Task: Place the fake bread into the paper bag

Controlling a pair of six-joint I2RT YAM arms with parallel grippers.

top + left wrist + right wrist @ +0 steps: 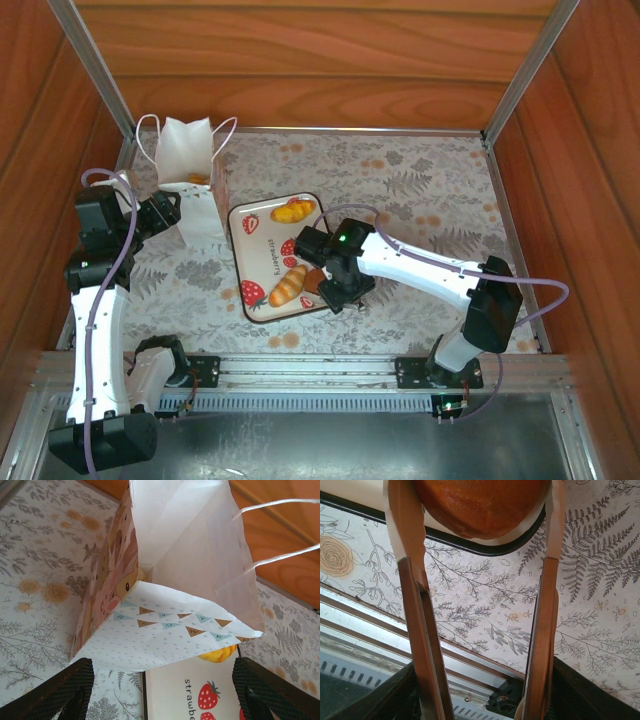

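From above, the bag (190,175) stands upright at the bench's (420,190) far left, with bread (289,284) lying on the tray (258,262) beside it. At the left wrist, the left tool (165,680) gapes wide and empty before the bag. At the right wrist, the right tool (479,510) is closing on a brown bun (480,497) at the tray's corner.

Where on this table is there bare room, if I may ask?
Bare: the back right tablecloth, between tray and far wall. Crowded: around the paper bag and left end effector; also the tray's near corner, under the right end effector.
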